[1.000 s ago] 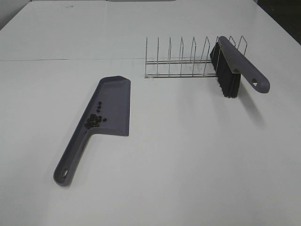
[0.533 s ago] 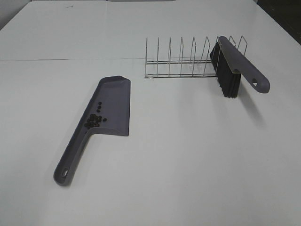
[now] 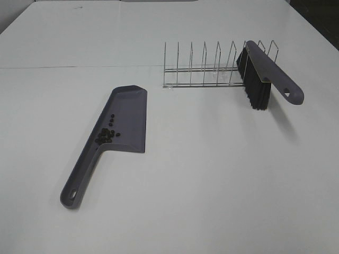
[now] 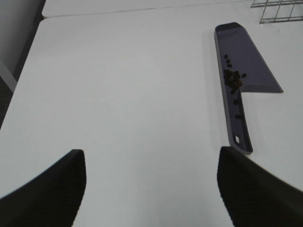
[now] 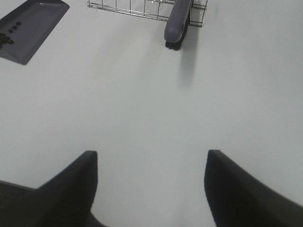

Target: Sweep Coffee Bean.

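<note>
The beans [image 3: 106,135] are seen gathered in the dustpan [image 3: 127,114] on the worktop [image 3: 201,174], both hands [image 4: 151,184] [image 5: 150,187] are held open and empty, so little sweeping is judged left

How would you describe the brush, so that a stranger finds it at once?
On the white table stands a wire rack. At the rack's right end leans the brush, with a grey-purple handle and black bristles. The dustpan shares its colour but lies flat.
</note>
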You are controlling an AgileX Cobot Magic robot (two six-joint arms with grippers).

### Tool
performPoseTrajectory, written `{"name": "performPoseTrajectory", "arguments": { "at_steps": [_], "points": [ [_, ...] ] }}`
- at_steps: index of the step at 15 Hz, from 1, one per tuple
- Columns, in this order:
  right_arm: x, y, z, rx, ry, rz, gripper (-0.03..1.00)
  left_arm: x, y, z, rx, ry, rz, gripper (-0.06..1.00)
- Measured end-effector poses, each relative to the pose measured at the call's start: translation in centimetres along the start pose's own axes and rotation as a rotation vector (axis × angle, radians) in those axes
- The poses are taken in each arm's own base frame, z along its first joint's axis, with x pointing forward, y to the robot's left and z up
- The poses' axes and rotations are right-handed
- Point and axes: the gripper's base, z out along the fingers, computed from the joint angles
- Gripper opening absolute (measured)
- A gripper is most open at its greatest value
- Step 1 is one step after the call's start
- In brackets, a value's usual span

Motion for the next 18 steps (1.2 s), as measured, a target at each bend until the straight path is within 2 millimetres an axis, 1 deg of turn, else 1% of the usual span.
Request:
{"name": "performPoseTrajectory", "arguments": {
  "at_steps": [1,4,8,18],
  "points": [
    [0.0,0.0,0.0,0.000,0.000,0.000,0.61,0.5,-0.1,-0.8,-0.009,-0.059,0.003,0.71],
    [0.1,0.1,-0.2,0.003,-0.018,-0.003,0.61,0.6,-0.1,-0.9,-0.009,-0.071,0.004,0.71],
    [1.1,0.4,-1.7,0.019,-0.132,-0.019,0.61,0.6,-0.1,-1.0,-0.009,-0.074,0.004,0.71],
    [1.2,0.4,-1.8,0.020,-0.138,-0.020,0.61,0.6,-0.1,-1.0,-0.010,-0.073,0.005,0.71]
  ]
}}
